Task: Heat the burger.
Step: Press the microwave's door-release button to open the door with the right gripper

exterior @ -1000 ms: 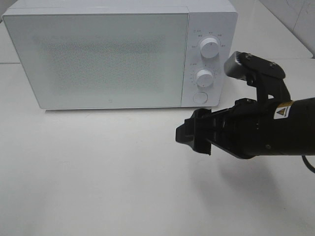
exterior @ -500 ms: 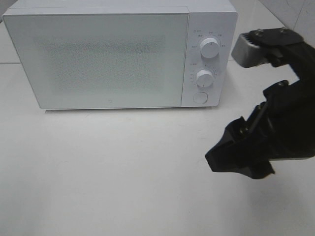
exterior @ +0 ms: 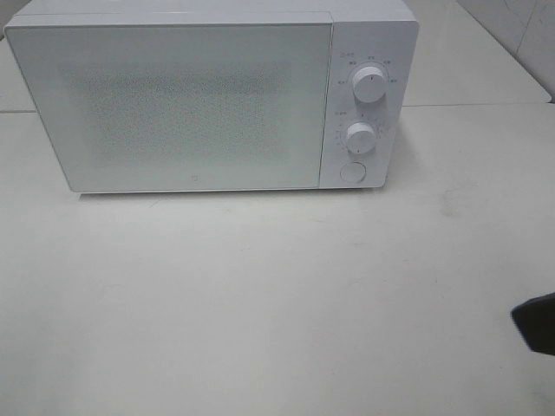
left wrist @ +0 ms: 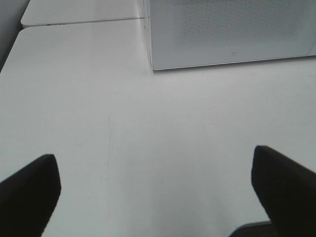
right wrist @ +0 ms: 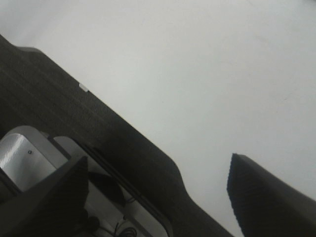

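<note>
The burger is out of view in every frame. The white microwave (exterior: 173,104) stands at the back of the table with its door shut; the left wrist view shows its lower front corner (left wrist: 227,29). Over bare table, my left gripper (left wrist: 158,197) is open with nothing between its fingers (left wrist: 27,195). My right gripper (right wrist: 158,197) is open too and holds nothing, two dark fingers (right wrist: 266,202) showing. In the high view only a black bit of the right arm (exterior: 538,322) pokes in at the right edge.
Two round knobs (exterior: 370,84) and a round button (exterior: 352,172) sit on the microwave's right panel. The white table (exterior: 260,295) runs wide in front of it. A black ribbed edge (right wrist: 98,128) with a grey fitting (right wrist: 24,158) crosses the right wrist view.
The right arm has pulled back from in front of the microwave's knobs toward the lower right, almost leaving the high view. The microwave has not changed.
</note>
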Controlling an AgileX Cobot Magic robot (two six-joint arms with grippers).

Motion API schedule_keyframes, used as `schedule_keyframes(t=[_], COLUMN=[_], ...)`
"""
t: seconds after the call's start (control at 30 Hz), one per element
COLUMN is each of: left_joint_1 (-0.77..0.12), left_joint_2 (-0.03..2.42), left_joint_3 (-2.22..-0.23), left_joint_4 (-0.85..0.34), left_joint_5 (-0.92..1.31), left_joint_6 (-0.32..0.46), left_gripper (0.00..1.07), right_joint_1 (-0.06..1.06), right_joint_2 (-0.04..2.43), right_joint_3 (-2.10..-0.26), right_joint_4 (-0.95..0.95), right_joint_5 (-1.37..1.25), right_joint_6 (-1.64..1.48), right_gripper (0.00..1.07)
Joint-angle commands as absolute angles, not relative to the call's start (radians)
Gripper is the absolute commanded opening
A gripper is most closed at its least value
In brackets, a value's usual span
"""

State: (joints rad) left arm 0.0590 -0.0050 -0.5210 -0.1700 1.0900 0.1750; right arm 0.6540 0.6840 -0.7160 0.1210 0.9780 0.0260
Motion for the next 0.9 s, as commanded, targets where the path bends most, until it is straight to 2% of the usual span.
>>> schedule_keyframes(t=[0.03, 0.1, 0.17, 0.47, 0.73, 0.9], left_joint_1=[0.062, 0.062, 0.062, 0.062, 0.062, 0.062], left_joint_2=[-0.022, -0.022, -0.022, -0.022, -0.022, -0.022], left_joint_3=[-0.519, -0.519, -0.519, -0.519, -0.519, -0.519], left_joint_4=[-0.173, -0.173, -0.173, -0.173, -0.173, -0.173], left_joint_5=[1.077, 1.077, 1.077, 1.077, 1.077, 1.077], left_joint_6=[0.178, 0.178, 0.178, 0.178, 0.178, 0.178], left_gripper=[0.98, 0.98, 0.98, 0.98, 0.98, 0.98], right_joint_1=[0.614, 0.586, 0.476, 0.31, 0.203, 0.181], right_joint_2=[0.614, 0.584, 0.478, 0.254, 0.083, 0.027], right_joint_3=[-0.72, -0.72, -0.719, -0.719, -0.719, -0.717], right_joint_4=[0.107, 0.108, 0.104, 0.062, -0.012, -0.016], right_joint_5=[1.002, 1.012, 1.038, 1.061, 1.059, 1.057], right_joint_6=[0.023, 0.023, 0.022, 0.02, 0.02, 0.02], right_gripper=[0.75, 0.75, 0.75, 0.75, 0.75, 0.75])
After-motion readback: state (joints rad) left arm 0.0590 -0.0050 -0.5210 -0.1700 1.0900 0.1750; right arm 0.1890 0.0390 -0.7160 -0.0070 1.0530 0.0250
